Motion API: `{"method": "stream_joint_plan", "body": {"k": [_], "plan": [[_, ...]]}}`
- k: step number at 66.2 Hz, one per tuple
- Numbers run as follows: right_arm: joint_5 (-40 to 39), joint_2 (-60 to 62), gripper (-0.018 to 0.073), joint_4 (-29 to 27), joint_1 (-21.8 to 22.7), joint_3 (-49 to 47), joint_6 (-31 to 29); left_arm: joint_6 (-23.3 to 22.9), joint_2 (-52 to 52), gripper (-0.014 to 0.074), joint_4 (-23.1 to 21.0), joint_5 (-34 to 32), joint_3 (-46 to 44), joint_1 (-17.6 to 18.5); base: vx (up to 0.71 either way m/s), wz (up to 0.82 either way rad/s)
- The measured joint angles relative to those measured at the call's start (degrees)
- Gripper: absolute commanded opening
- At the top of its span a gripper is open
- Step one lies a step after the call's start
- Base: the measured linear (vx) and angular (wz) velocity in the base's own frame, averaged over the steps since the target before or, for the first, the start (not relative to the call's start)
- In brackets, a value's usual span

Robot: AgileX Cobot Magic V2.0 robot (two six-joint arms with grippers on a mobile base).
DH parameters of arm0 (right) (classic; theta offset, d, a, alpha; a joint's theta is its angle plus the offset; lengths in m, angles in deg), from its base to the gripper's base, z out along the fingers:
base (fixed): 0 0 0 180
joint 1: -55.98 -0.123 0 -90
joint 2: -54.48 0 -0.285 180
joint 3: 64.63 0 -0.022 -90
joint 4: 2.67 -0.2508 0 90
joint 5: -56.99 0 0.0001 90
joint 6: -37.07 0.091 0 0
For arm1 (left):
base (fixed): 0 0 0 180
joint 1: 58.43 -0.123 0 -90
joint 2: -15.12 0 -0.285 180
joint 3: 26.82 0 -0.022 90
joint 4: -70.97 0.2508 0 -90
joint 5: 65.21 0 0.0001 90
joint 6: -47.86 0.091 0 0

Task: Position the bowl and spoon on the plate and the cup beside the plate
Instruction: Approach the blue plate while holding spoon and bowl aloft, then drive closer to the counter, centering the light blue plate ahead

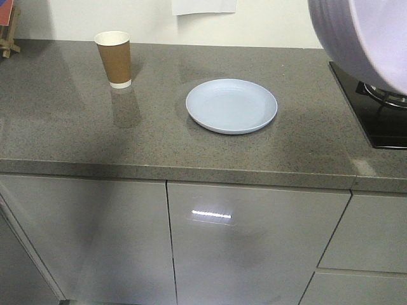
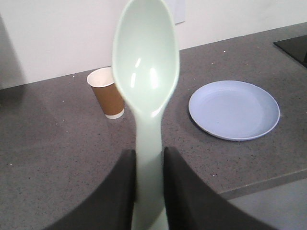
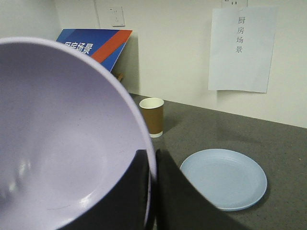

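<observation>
The left gripper (image 2: 149,160) is closed on the spoon (image 2: 146,62), pinching the flat handle between its two dark fingers (image 2: 117,191). The spoon stands upright out of the grip, with the hollow of its scoop facing the wrist camera. Past it on the grey speckled countertop (image 2: 57,153), the paper cup (image 2: 109,93) stands upright ahead and a little to the gripper's left. The plate (image 2: 234,109) lies flat ahead to its right, well apart from the cup.

The right gripper (image 3: 152,163) is clamped on the rim of the bowl (image 3: 57,143), one finger inside the wall and one outside. The bowl is held in the air and tilted, its hollow turned toward the wrist camera. In the front view it fills the upper right corner, over the far part of a black hob (image 1: 375,124). Ahead of this gripper stands the cup, and the plate lies ahead and to the right. On the wall beyond hangs a sheet of paper (image 3: 242,48) with printed characters, and a blue and red board (image 3: 96,43) leans to the left.
</observation>
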Motion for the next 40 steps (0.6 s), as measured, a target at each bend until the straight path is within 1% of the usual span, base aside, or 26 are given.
{"method": "stream_joint_plan", "body": {"k": [40], "plan": [[0.0,0.0,-0.0005,0.0,0.0,0.0,0.0,0.0,0.0,-0.0006,0.0,0.0,0.0,0.0,0.05,-0.02]]}}
